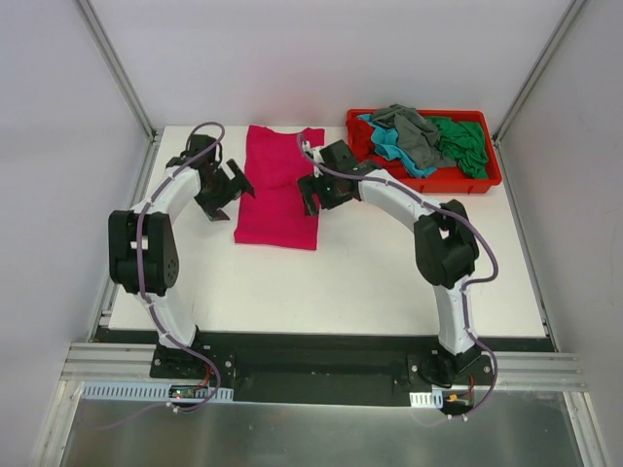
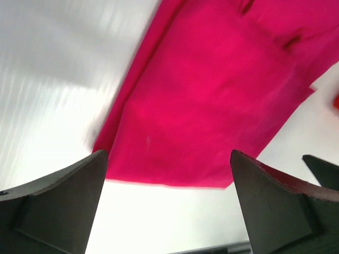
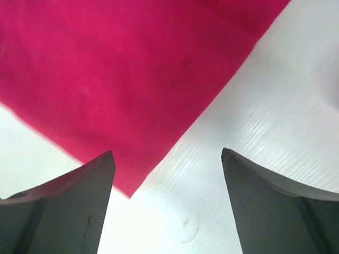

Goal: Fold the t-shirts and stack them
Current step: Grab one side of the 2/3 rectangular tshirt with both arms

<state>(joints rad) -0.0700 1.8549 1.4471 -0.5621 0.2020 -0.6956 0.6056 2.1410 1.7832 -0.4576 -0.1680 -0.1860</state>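
Observation:
The magenta-pink t-shirt point(image 1: 277, 187) lies flat on the white table, folded lengthwise into a long strip. It fills the top of the left wrist view point(image 2: 212, 95) and the right wrist view point(image 3: 116, 69). My left gripper point(image 1: 226, 195) is open and empty at the shirt's left edge. My right gripper point(image 1: 318, 192) is open and empty at the shirt's right edge, above its near right corner. Grey point(image 1: 414, 128), teal point(image 1: 387, 144) and green point(image 1: 463, 144) t-shirts lie crumpled in the red tray point(image 1: 428, 181). A dark red shirt lies crumpled there too.
The red tray stands at the table's back right corner. White walls and metal frame posts point(image 1: 117, 68) enclose the table. Bare white table point(image 1: 321, 287) stretches in front of the pink shirt.

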